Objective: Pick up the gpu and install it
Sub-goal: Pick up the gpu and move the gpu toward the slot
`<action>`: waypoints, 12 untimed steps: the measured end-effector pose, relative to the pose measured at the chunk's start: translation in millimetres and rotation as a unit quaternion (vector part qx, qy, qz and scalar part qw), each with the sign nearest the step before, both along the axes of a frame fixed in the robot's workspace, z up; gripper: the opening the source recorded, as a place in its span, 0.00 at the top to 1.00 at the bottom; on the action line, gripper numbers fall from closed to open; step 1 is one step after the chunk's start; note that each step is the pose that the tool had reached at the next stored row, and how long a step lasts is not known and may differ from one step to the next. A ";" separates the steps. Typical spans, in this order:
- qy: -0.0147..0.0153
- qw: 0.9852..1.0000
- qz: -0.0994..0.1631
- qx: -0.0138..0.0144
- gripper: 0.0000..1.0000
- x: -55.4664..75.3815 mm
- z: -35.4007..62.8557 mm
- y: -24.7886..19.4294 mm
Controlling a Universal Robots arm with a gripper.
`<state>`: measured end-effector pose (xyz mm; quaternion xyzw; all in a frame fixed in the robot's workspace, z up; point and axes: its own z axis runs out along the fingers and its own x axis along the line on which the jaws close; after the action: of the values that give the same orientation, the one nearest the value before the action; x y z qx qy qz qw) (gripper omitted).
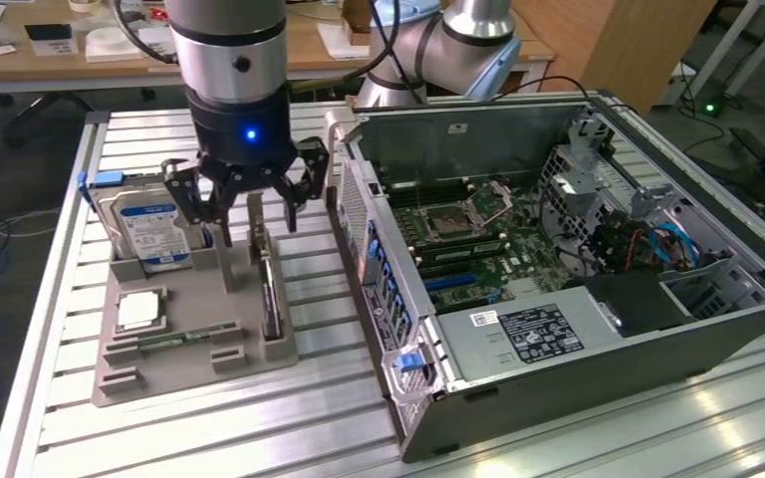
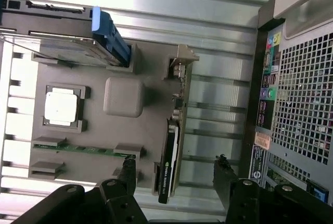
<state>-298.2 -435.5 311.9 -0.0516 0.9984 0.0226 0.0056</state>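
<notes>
The gpu (image 1: 267, 291) stands on its long edge in a slot at the exterior view's right side of a grey holder tray (image 1: 196, 370). From the wrist view I see its dark top edge (image 2: 173, 148) and the silver end bracket (image 2: 180, 61). My gripper (image 1: 252, 204) hangs open just above the card's far end. In the wrist view the gripper (image 2: 174, 164) has one black finger on each side of the card, with clear gaps and nothing held. The open computer case (image 1: 556, 249) lies on its side to the exterior view's right, its motherboard (image 1: 469, 234) exposed.
The tray also holds a silver hard drive with a blue label (image 1: 150, 229), a square processor (image 1: 139, 309) and a green memory stick (image 1: 170, 341). A grey post (image 2: 124, 96) rises mid-tray. Everything rests on a slatted aluminium table (image 1: 290, 428); the case's rear panel (image 2: 302, 104) stands close beside the gpu.
</notes>
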 end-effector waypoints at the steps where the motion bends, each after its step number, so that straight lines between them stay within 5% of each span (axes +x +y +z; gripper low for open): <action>1: 0.000 1.000 0.000 0.000 0.29 0.0 -1.9 0.0; 12: 0.000 1.000 -0.013 0.000 0.29 -0.3 -21.9 -0.1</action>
<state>-298.5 -435.5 290.0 -0.0388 0.9990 0.0224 0.0063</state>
